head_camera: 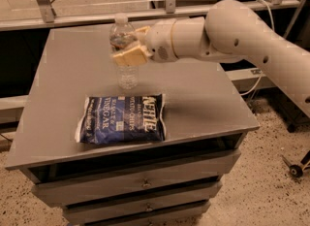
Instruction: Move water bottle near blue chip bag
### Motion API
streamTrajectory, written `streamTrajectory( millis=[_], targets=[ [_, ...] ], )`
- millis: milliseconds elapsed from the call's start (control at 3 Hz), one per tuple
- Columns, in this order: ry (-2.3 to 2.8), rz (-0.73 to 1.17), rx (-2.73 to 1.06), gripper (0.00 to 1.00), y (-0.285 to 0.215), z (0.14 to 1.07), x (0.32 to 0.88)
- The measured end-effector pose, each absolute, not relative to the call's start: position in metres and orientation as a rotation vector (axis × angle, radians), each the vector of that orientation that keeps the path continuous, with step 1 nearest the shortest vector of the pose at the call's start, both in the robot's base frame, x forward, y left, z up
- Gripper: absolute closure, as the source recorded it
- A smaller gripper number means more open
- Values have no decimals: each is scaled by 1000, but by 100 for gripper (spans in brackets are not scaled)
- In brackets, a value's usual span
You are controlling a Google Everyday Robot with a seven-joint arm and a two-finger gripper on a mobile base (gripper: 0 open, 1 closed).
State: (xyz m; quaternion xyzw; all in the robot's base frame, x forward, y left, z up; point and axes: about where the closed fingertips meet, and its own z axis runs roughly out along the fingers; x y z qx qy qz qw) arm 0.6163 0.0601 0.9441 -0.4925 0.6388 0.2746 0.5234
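Above the middle of the grey table [203,94], the gripper [130,45] is clamping its jaws on the water bottle [121,38], with the tan fingers [131,56] pressing the bottle's middle, well below the white cap. The bottle is standing upright in that grip. Its ribbed lower half is hanging down clear of the fingers, and whether its base is touching the tabletop cannot be told. The white arm [237,31] is reaching in from the right, across the back of the table. The blue chip bag [122,119] is lying flat near the front edge, its white lettering facing up, and the bottle's base is sitting just behind the bag's far edge. Drawers [140,184] are showing beneath the tabletop.
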Motion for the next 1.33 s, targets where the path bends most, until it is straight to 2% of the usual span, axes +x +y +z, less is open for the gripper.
streamTrajectory(
  millis=[333, 667, 1333],
  targets=[
    [1524, 715, -1203, 85, 65, 933, 604],
    [1517, 768, -1229, 54, 74, 921, 596],
    [1522, 793, -1256, 8, 79, 912, 591]
  ],
)
